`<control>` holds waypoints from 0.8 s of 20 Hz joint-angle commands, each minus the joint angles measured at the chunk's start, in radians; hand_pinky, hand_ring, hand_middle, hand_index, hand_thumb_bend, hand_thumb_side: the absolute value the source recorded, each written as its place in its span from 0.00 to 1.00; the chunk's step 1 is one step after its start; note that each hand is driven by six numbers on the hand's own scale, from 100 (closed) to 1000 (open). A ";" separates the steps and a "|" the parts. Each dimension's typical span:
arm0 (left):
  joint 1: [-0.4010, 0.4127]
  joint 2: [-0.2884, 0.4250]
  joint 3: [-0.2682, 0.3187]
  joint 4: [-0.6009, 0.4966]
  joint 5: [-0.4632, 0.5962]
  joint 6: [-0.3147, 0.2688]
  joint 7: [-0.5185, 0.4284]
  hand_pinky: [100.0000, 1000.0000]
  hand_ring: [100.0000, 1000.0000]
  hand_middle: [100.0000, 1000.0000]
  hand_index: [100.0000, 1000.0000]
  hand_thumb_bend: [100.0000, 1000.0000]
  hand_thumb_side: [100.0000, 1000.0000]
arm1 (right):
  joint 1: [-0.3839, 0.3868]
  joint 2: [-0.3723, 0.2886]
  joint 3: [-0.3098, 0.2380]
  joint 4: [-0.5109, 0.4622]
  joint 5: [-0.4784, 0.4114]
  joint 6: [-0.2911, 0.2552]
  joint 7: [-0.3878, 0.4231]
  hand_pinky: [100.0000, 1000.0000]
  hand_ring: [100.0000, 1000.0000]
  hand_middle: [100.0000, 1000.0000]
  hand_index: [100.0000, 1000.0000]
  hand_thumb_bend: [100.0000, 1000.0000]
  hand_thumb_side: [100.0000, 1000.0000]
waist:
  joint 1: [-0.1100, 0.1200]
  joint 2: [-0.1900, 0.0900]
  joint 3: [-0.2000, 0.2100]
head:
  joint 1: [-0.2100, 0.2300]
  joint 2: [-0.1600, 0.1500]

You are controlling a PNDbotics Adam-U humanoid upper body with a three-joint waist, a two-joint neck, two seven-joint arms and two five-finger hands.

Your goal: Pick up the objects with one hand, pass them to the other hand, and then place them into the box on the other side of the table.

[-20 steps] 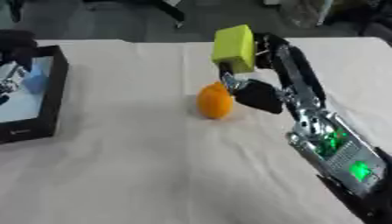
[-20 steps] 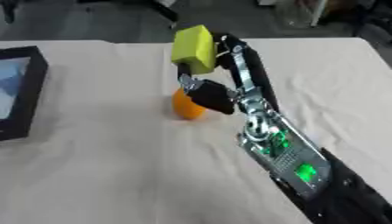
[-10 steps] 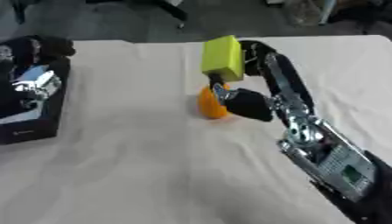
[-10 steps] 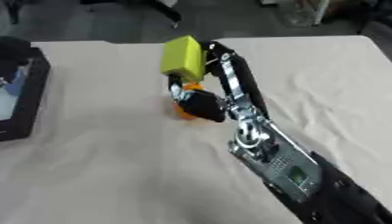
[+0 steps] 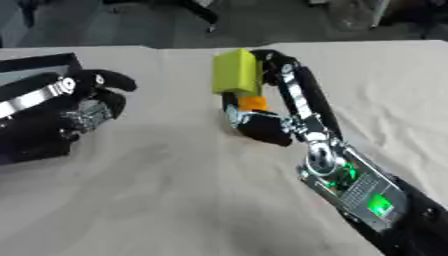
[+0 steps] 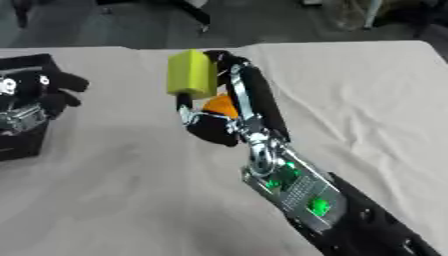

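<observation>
Right hand grips the yellow-green block (orange ball behind); left hand, fingers curled empty, over the black box.

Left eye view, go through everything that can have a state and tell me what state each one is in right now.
Yellow block: held up off the table by the right hand.
Orange ball: mostly hidden behind the right hand.
Right hand: fingers curled round the yellow block.
Left hand: raised by the black box, holding nothing.
Black box: contents hidden.
</observation>
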 commanded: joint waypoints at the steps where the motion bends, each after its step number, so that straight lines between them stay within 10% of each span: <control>1: -0.038 0.002 -0.007 -0.012 -0.030 0.022 -0.053 1.00 0.85 0.93 0.90 0.00 0.80 | -0.008 -0.029 -0.006 -0.036 0.055 0.259 -0.205 0.78 0.64 0.53 0.52 0.00 0.00 | 0.016 -0.019 0.004 | -0.005 0.003; 16: -0.132 -0.068 -0.068 -0.012 -0.186 0.116 0.032 1.00 0.88 0.92 0.89 0.00 0.74 | -0.009 -0.045 -0.001 -0.084 0.300 0.259 0.048 0.78 0.65 0.54 0.53 0.00 0.00 | 0.019 -0.022 0.005 | -0.017 0.007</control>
